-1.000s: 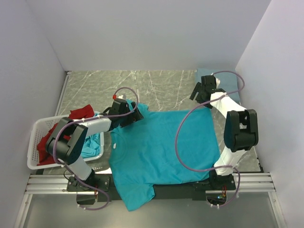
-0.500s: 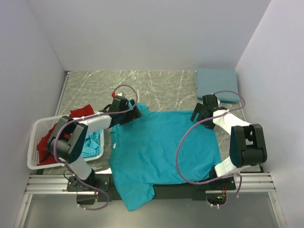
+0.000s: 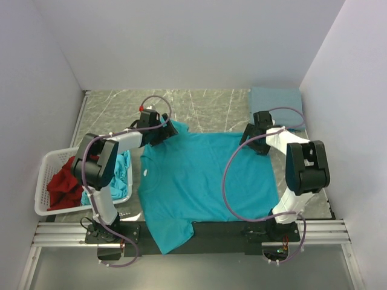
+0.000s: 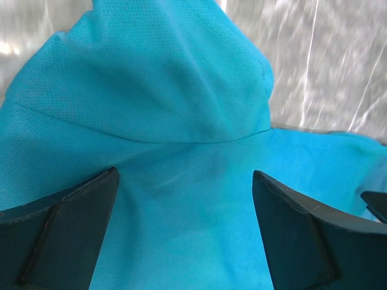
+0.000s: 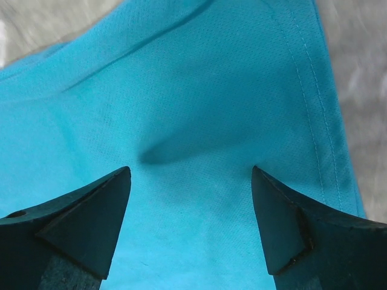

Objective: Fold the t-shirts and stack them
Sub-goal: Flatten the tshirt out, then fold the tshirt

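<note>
Left gripper (image 4: 184, 181) gaped wide over far sleeve of shirt (image 3: 199, 181). Right gripper (image 5: 190, 175), jaws apart, sat over its far hem corner. Shirt lay flat on table (image 3: 115, 109), nothing held. Best bet: pinch both points close to the edge, then lift together.

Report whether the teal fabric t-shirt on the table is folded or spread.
Spread: the teal fabric t-shirt lies flat and unfolded, both sleeves out.

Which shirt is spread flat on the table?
The large teal shirt between the arms; the others lie crumpled in the basket or folded at the far right corner.
</note>
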Controlling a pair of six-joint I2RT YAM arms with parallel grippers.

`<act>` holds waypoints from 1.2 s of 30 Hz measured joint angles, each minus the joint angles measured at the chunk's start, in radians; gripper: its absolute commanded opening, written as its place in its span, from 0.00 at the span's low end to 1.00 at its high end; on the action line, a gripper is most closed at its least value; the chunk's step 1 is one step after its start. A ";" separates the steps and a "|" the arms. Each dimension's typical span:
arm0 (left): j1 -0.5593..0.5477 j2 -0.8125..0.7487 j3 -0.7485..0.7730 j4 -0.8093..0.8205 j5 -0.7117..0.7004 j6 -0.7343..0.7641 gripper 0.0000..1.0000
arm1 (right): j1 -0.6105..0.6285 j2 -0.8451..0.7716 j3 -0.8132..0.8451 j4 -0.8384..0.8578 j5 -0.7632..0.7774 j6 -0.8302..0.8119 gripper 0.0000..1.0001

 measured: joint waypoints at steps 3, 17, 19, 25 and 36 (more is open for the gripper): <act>0.017 0.060 0.082 -0.016 0.003 0.018 0.99 | 0.000 0.053 0.065 -0.016 0.000 -0.003 0.86; 0.053 0.254 0.379 -0.114 0.019 0.092 0.99 | 0.000 0.222 0.306 -0.080 0.017 -0.021 0.88; 0.055 0.259 0.395 -0.129 0.023 0.100 0.99 | 0.000 0.223 0.321 -0.091 0.021 -0.022 0.88; 0.055 0.212 0.351 -0.138 0.049 0.098 1.00 | 0.002 0.128 0.272 -0.093 0.025 -0.021 0.88; -0.135 -0.402 -0.131 -0.208 -0.011 0.029 0.99 | 0.007 -0.441 -0.127 -0.074 0.057 0.074 0.90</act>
